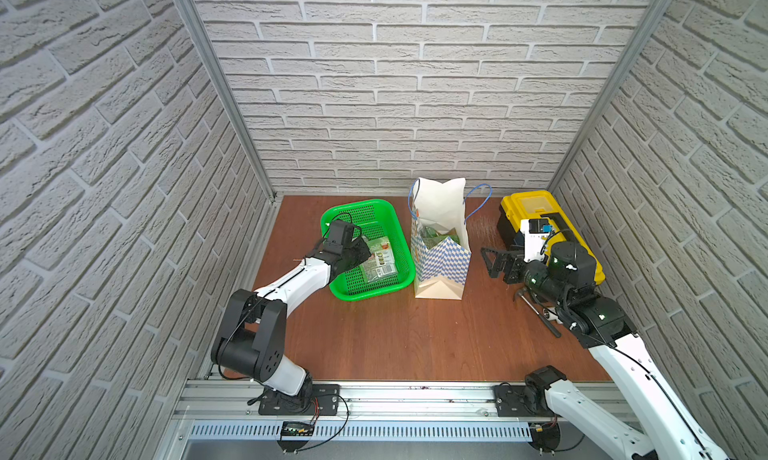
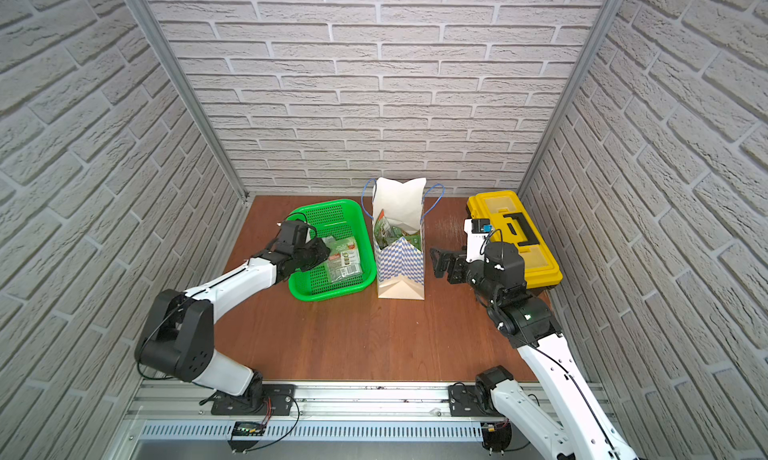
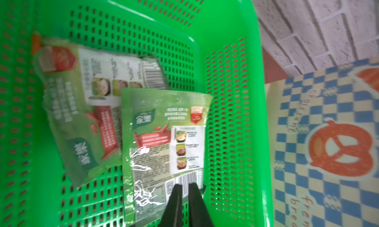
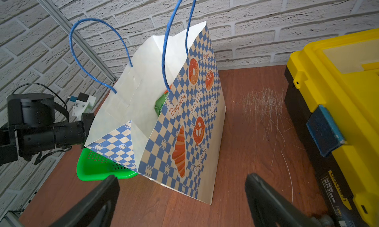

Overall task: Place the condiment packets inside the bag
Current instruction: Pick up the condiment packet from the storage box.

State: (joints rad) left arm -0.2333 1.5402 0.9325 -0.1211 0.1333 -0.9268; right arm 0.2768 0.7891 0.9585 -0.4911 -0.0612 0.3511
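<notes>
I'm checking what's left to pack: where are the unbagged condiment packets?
In both top views, the packets lie inside the green basket, just left of the bag, under the left claw.

I read Baguette, Pretzel, Bagel, Croissant, French bread on bag (image 4: 184, 113), 家樂 brand on packet (image 3: 164, 137), toolbox (image 4: 348, 72) side label not legible

Far packet (image 3: 82, 105) blurred, print unreadable. My left gripper (image 3: 185, 186) overlaps the near packet (image 3: 162, 146); grip unclear. From my right wrist, bag (image 4: 184, 113) hides most of the basket (image 4: 92, 172).
</notes>
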